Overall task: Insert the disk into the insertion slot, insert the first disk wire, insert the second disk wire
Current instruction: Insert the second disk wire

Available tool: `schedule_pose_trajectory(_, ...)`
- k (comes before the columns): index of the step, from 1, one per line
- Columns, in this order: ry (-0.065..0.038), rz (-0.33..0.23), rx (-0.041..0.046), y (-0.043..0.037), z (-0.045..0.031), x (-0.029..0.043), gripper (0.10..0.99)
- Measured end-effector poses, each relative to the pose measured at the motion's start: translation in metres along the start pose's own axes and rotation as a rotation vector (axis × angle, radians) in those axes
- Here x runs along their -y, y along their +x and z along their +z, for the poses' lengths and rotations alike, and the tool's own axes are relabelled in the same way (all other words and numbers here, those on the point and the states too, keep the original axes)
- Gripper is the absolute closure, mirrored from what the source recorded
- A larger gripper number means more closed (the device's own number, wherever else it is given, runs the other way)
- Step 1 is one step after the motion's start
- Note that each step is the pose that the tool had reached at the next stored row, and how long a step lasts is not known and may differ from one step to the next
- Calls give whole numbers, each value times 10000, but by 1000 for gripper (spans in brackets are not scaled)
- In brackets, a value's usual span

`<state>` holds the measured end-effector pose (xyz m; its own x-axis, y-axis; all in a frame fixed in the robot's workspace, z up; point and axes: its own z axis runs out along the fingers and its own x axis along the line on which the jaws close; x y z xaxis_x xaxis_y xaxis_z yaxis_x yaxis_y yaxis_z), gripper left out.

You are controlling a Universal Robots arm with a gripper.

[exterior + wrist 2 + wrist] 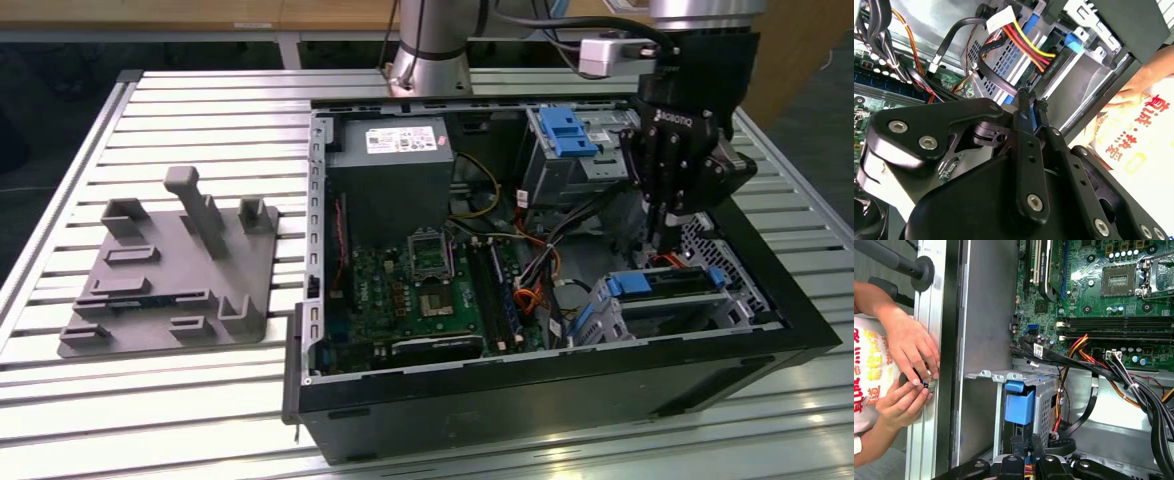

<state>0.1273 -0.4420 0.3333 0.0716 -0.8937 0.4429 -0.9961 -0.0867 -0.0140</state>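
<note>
Hanging low inside the open black computer case [534, 400], the black two-fingered end effector [1032, 100] has its fingers drawn together; nothing certain shows between them. Just beneath, the silver hard drive in its bright blue carrier [663, 284] sits in the perforated grey sheet-metal cage [621, 318]. Close by is a red-yellow-orange wire bundle [1021, 42]. Its leads look limp and its plug stiff, so it is probably best pinched at the plug.

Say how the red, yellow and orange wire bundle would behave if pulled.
The wire bundle curves loosely, so it likely flexes rather than holding its shape. Its thin strands suggest it is light for its length.
</note>
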Motion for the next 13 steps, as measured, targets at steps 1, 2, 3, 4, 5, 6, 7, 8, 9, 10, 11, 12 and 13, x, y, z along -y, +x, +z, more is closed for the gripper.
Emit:
schedule_pose_trajectory(1, -29, -14, 4, 3, 2, 22, 890)
schedule_pose_trajectory(2, -61, -31, 7, 5, 4, 46, 890)
schedule_pose_trajectory(3, -98, -49, 11, 9, 6, 65, 890)
schedule_pose_trajectory(4, -128, -61, 13, 14, 8, 72, 890)
schedule_pose_trajectory(5, -141, -57, 14, 22, 12, 74, 890)
schedule_pose_trajectory(6, -149, -49, 22, 32, 16, 74, 890)
schedule_pose_trajectory(7, -153, -39, 41, 40, 22, 72, 890)
schedule_pose_trajectory(8, -159, -25, 55, 50, 26, 72, 890)
schedule_pose_trajectory(9, -166, -9, 68, 59, 31, 71, 890)
schedule_pose_trajectory(10, -174, 7, 81, 69, 36, 70, 890)
schedule_pose_trajectory(11, -182, 25, 95, 80, 41, 69, 890)
schedule_pose_trajectory(12, -187, 39, 109, 88, 45, 68, 890)
schedule_pose_trajectory(13, -194, 54, 125, 98, 50, 67, 890)
